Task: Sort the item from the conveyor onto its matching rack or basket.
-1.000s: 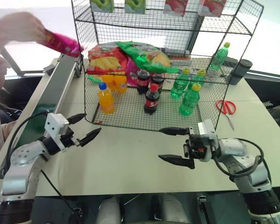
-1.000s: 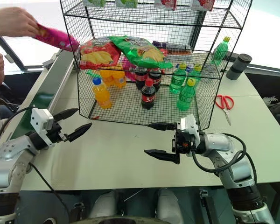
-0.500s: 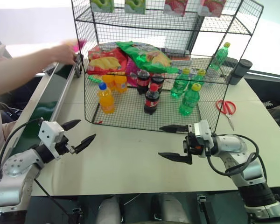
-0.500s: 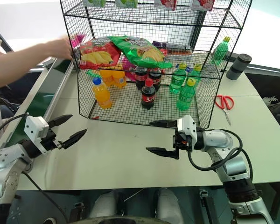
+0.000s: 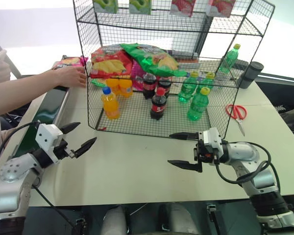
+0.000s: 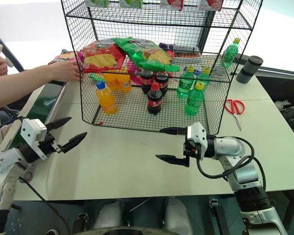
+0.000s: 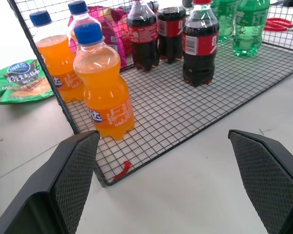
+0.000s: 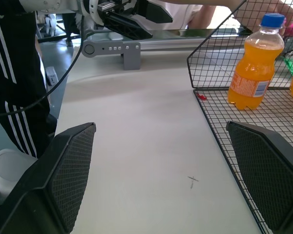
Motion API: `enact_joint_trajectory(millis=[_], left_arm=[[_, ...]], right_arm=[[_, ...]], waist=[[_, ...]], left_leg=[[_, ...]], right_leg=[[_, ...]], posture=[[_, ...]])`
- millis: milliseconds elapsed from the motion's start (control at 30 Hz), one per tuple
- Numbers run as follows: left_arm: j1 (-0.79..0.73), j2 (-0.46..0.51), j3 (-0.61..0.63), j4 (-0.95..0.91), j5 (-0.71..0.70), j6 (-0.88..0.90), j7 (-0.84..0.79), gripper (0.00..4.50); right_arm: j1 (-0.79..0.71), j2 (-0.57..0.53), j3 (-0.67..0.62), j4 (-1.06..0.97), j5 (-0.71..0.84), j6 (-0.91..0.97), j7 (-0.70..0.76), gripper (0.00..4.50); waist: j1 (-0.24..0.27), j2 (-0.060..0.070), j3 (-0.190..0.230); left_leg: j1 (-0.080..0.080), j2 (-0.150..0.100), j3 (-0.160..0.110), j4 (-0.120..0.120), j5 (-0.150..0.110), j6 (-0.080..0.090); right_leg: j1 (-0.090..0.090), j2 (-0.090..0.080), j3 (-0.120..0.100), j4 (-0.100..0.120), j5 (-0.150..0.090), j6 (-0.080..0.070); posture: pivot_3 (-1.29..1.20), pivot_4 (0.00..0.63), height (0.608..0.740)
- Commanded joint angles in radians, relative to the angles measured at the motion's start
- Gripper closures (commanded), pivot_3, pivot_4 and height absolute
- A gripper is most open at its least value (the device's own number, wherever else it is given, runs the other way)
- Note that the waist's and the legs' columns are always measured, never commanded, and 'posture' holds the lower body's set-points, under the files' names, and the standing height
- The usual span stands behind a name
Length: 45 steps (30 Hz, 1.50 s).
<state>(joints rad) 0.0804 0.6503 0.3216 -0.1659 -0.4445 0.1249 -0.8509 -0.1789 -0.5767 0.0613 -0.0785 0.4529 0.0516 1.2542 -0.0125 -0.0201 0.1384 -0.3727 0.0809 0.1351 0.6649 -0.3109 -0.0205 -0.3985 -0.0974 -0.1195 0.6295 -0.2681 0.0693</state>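
Reaching for the item should be delayed until the person's hand (image 5: 71, 76) is withdrawn. The left pincer (image 5: 78, 136) is spread fully and holds nothing; the right pincer (image 5: 182, 149) is likewise wide and empty, both above the surface (image 5: 137, 166). The pink crisp bag (image 5: 68, 61) lies at the conveyor's (image 5: 51, 105) far end, beside the rack (image 5: 166, 73).

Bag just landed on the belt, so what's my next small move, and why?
Probably hold both arms where they are. The person's hand rests beside the magenta-pink crisp bag at the far end of the dark-green conveyor belt. The left gripper and right gripper hover open over the table.
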Motion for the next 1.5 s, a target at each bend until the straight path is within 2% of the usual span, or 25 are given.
enact_joint_trajectory(millis=[33, 433, 700, 833, 933, 1100, 1200, 1367, 1500], left_arm=[[-0.002, 0.001, 0.013, -0.016, 0.002, -0.026, 0.002, 0.0], [0.017, -0.005, 0.026, -0.023, 0.017, -0.05, 0.015, 0.0], [0.067, 0.001, 0.077, -0.042, 0.028, -0.093, 0.028, 0.0], [0.13, 0.024, 0.134, -0.046, 0.146, -0.262, 0.049, 0.0], [0.197, 0.054, 0.215, 0.01, 0.312, -0.48, 0.108, 0.0], [0.302, 0.134, 0.391, 0.219, 0.538, -0.781, 0.257, 0.0], [0.35, 0.183, 0.436, 0.341, 0.654, -0.896, 0.353, 0.0], [0.375, 0.249, 0.441, 0.487, 0.745, -0.98, 0.473, 0.0], [0.348, 0.281, 0.388, 0.55, 0.79, -0.976, 0.539, 0.0]], right_arm=[[-0.018, -0.003, -0.013, -0.012, 0.003, -0.019, 0.0, 0.03], [-0.043, 0.009, -0.016, 0.015, -0.007, -0.031, -0.012, 0.03], [-0.071, 0.014, -0.007, 0.049, -0.018, -0.046, -0.005, 0.03], [-0.092, 0.026, -0.003, 0.043, -0.005, -0.032, -0.015, 0.03], [-0.098, 0.048, 0.016, 0.036, -0.005, -0.032, -0.019, 0.03], [-0.123, 0.096, 0.046, 0.042, -0.003, -0.015, -0.026, 0.03], [-0.134, 0.109, 0.058, 0.037, 0.01, 0.003, -0.01, 0.03], [-0.155, 0.112, 0.07, 0.062, -0.007, -0.005, 0.012, 0.03], [-0.157, 0.111, 0.072, 0.061, -0.004, 0.001, 0.015, 0.03]], waist=[[0.0, 0.0, 0.0], [0.0, 0.0, 0.0], [-0.002, 0.0, 0.0], [-0.002, 0.0, 0.0], [-0.002, 0.0, 0.0], [-0.005, 0.001, 0.0], [-0.002, 0.003, 0.002], [0.0, 0.001, 0.001], [-0.001, 0.001, 0.001]], left_leg=[[0.0, 0.0, 0.0, 0.0, 0.0, 0.0], [0.0, 0.0, 0.0, 0.0, 0.0, 0.0], [0.0, 0.001, 0.0, 0.0, 0.0, 0.0], [0.0, 0.001, 0.0, 0.0, 0.0, 0.0], [0.0, 0.001, 0.001, 0.0, 0.0, 0.0], [-0.001, 0.002, 0.002, -0.001, 0.0, 0.0], [-0.001, 0.002, 0.002, -0.001, -0.001, 0.001], [-0.001, 0.002, 0.003, -0.001, -0.002, 0.003], [-0.001, 0.002, 0.004, -0.001, -0.002, 0.003]], right_leg=[[0.0, 0.0, 0.0, 0.0, 0.0, 0.0], [0.0, 0.0, 0.0, 0.0, 0.0, 0.0], [0.0, 0.0, 0.0, 0.0, 0.0, 0.0], [-0.001, 0.0, 0.0, 0.0, 0.0, 0.0], [-0.001, 0.0, 0.0, 0.0, 0.0, 0.0], [-0.007, -0.001, 0.0, 0.0, 0.0, -0.001], [-0.008, -0.002, 0.0, 0.0, 0.0, -0.001], [-0.008, -0.003, -0.001, 0.0, 0.0, -0.001], [-0.008, -0.004, -0.002, 0.0, 0.0, -0.001]], posture=[[0.0, 0.15, 0.726], [0.0, 0.15, 0.726], [0.0, 0.15, 0.726], [0.0, 0.15, 0.726], [0.0, 0.15, 0.726], [0.0, 0.15, 0.726], [0.0, 0.15, 0.726], [0.0, 0.15, 0.726], [0.0, 0.15, 0.726]])
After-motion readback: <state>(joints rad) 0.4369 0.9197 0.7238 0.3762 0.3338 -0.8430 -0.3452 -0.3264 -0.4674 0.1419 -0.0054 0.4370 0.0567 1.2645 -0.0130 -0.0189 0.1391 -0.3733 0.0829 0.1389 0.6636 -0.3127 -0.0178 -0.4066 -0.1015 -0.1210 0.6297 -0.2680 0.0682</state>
